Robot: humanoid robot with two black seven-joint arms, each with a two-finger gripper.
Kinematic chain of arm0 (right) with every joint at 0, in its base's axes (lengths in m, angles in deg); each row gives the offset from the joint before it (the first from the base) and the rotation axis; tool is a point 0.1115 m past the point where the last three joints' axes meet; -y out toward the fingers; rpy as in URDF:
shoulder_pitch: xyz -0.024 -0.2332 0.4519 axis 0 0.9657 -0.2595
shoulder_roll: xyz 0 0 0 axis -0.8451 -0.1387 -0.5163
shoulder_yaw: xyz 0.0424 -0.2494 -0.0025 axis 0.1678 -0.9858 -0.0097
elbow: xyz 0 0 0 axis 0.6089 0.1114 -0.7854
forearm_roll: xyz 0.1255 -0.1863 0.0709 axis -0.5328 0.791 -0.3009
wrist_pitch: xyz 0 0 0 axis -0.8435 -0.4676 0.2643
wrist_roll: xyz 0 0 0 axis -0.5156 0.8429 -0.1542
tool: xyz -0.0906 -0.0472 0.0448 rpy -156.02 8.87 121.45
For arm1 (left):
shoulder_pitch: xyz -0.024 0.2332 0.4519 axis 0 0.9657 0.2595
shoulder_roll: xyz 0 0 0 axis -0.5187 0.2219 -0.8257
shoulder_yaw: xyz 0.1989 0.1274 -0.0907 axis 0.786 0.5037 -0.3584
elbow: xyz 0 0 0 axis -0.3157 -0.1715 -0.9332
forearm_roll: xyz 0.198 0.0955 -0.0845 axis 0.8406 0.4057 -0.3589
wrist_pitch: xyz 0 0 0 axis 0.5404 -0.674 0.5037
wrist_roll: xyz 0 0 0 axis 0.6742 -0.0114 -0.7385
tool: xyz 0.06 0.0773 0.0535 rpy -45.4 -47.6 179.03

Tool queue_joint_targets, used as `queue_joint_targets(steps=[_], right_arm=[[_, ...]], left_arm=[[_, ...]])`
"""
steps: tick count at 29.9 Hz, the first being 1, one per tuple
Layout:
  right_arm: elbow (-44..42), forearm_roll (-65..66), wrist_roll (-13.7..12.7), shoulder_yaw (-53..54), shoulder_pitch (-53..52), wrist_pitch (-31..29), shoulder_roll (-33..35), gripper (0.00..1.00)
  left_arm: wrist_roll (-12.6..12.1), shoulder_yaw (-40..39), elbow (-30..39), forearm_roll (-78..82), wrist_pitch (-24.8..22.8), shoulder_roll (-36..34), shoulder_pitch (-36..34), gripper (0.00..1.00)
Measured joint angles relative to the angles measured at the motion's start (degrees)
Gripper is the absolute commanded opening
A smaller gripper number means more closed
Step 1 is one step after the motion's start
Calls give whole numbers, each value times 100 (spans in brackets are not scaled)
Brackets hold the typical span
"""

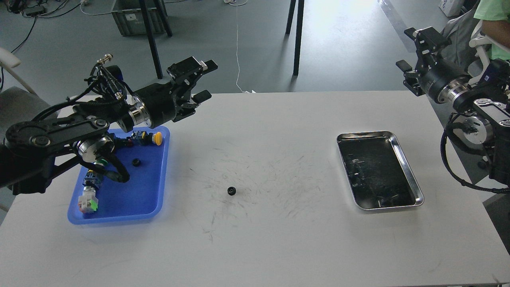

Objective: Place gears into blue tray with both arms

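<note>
One small black gear (pixel 231 191) lies on the white table near its middle. Another gear (pixel 136 162) rests inside the blue tray (pixel 157 187) at the left. My left gripper (pixel 201 81) hovers above the table just beyond the tray's far right corner, fingers spread and empty. My right gripper (pixel 414 52) is raised past the table's far right corner, well away from both gears; its fingers stand apart with nothing in them.
The blue tray also holds push-button switches, one with a yellow cap (pixel 157 138) and one with a green cap (pixel 88 201). A shiny steel tray (pixel 402 153) sits at the right. A person in a green shirt (pixel 492 16) is at the far right.
</note>
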Motion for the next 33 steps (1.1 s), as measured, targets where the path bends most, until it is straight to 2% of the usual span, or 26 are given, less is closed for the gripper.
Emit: queue_joint_targets(steps=[5, 12, 20, 23, 33], right_arm=[[-2, 0, 0, 0, 9, 51, 3, 94], [6, 0, 0, -2, 9, 47, 8, 94], [14, 0, 0, -29, 79, 51, 3, 94], [16, 0, 0, -38, 92, 53, 4, 94], [3, 0, 0, 78, 134, 61, 42, 94]], left_arm=[[-186, 251, -124, -44, 117, 8, -99, 99], [-210, 414, -195, -122, 676, 9, -131, 99], [-57, 334, -176, -172, 680, 147, -143, 99], [20, 409, -149, -108, 984, 275, -184, 98], [-4, 1891, 419, 326, 1686, 495, -1025, 98]])
